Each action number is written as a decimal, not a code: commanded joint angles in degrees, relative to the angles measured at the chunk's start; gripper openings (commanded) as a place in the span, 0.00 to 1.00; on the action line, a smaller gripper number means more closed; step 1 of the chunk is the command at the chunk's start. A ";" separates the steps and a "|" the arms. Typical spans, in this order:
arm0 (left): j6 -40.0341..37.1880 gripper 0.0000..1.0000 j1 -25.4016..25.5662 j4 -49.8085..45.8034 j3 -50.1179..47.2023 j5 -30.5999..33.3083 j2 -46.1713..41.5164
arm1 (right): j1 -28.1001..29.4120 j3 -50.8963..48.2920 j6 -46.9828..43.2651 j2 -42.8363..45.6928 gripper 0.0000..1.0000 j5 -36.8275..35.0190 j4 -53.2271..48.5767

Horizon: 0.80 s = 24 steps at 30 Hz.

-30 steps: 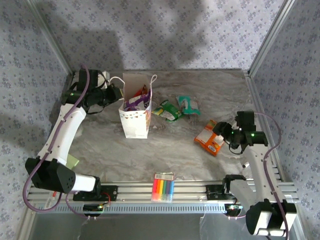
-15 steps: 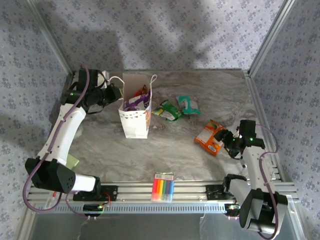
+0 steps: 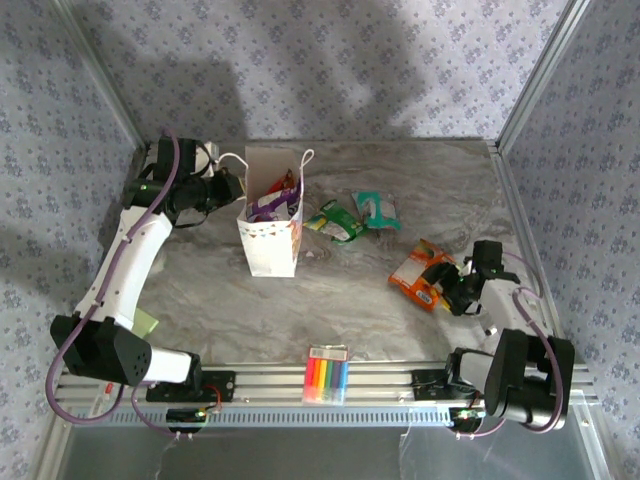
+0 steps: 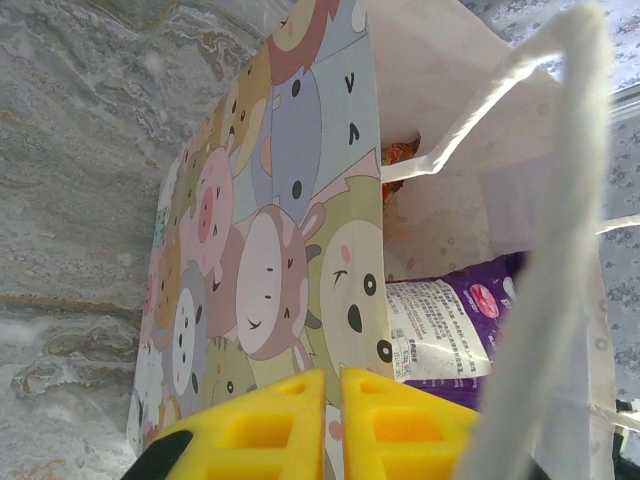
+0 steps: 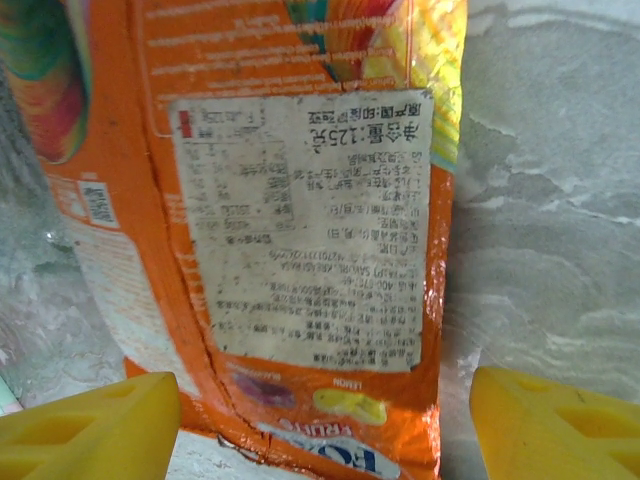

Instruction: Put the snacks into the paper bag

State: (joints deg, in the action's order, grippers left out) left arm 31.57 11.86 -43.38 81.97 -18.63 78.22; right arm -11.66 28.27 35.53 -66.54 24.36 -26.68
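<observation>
Marbled tabletop [image 3: 400, 170] with the paper bag [image 3: 268, 248] upright at rear left, the nearly closed jaws of the left gripper [image 4: 333, 432] beside it. A purple packet [image 3: 268, 208] and a red packet [image 3: 287, 184] stick out of its mouth. The orange packet [image 3: 418, 278] lies flat at right, with the right gripper [image 5: 320, 425] jaws wide open astride its end. A striped marker pack [image 3: 327, 374] lies at the near edge. The green packet [image 3: 337, 222] and teal packet [image 3: 376, 210] lie between bag and orange packet.

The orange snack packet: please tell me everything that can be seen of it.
The orange packet is a crinkly foil pouch, orange with a white printed label and a rainbow picture at one end. It lies flat on the marbled table, right of centre. The right gripper is open, its yellow fingers on either side of the packet's near end; contact cannot be told.
</observation>
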 commanded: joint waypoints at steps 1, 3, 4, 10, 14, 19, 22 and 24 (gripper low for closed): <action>-0.52 0.12 0.80 -0.79 2.70 0.09 1.10 | -0.29 -0.85 -1.09 -2.37 0.77 2.20 2.95; -0.46 0.12 1.10 -1.08 3.07 0.09 1.56 | -0.26 -0.77 -1.17 -3.74 0.76 2.53 3.72; -0.54 0.12 1.28 -1.23 3.28 0.09 1.76 | -0.21 -0.83 -1.26 -4.26 0.75 2.59 3.94; -1.42 0.12 2.01 -2.31 4.15 0.96 1.96 | -0.21 -1.00 -1.57 -5.52 0.74 1.61 4.28; -1.69 0.12 2.20 -2.76 4.57 1.24 2.10 | -0.05 -1.46 -1.42 -6.65 0.73 1.76 5.34; -1.69 0.12 2.60 -2.99 4.86 1.30 2.18 | 0.45 -1.20 -1.39 -8.71 0.67 2.30 6.42; -1.84 0.12 2.82 -3.34 5.20 1.49 2.08 | 0.74 -0.86 -1.29 -9.04 0.63 1.91 6.38; -1.94 0.12 2.91 -3.69 5.45 1.84 2.12 | 0.93 -0.77 -1.41 -9.12 0.60 1.68 6.30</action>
State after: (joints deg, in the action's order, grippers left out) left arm 30.83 14.31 -45.41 85.34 -17.17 80.12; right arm -12.43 29.43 35.16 -72.18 23.73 -27.27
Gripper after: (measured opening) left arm 0.121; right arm 0.605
